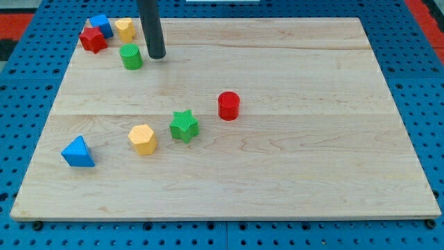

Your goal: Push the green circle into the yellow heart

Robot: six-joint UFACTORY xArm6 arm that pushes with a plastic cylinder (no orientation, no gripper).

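The green circle (131, 56) is a short green cylinder near the view's top left. The yellow heart (125, 28) lies just above it, toward the top edge, a small gap apart. My tip (157, 55) is the lower end of the dark rod, on the board just right of the green circle, close to it but with a thin gap showing.
A red star (92, 39) and a blue block (102, 25) sit left of the yellow heart. A red cylinder (229, 105), a green star (184, 126), a yellow hexagon (143, 139) and a blue triangle (78, 152) lie lower on the wooden board (312, 160).
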